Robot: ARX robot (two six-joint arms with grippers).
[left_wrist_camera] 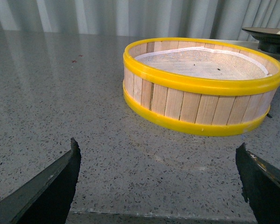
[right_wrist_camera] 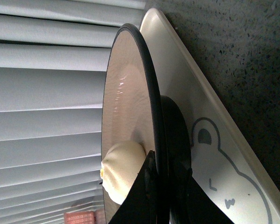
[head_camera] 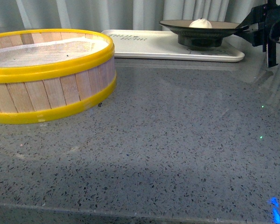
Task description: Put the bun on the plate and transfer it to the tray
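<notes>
The white bun (head_camera: pixel 200 23) rests on the black-rimmed plate (head_camera: pixel 177 25), whose foot stands on the cream tray (head_camera: pixel 144 45) at the back right. From the right, my right gripper (head_camera: pixel 245 28) is shut on the plate's rim. In the right wrist view its fingers (right_wrist_camera: pixel 147 179) pinch the plate (right_wrist_camera: pixel 130 93) edge beside the bun (right_wrist_camera: pixel 121 170), over the tray (right_wrist_camera: pixel 210 121) with a bear drawing. My left gripper (left_wrist_camera: pixel 158 163) is open above bare counter, near the front edge; the plate (left_wrist_camera: pixel 266 35) shows at the far right of its view.
A yellow-rimmed wooden steamer basket (head_camera: pixel 46 74) with a white liner stands at the left, also large in the left wrist view as the steamer basket (left_wrist_camera: pixel 200 84). Grey speckled counter (head_camera: pixel 168 149) stretches to the front edge. Pale curtains hang behind.
</notes>
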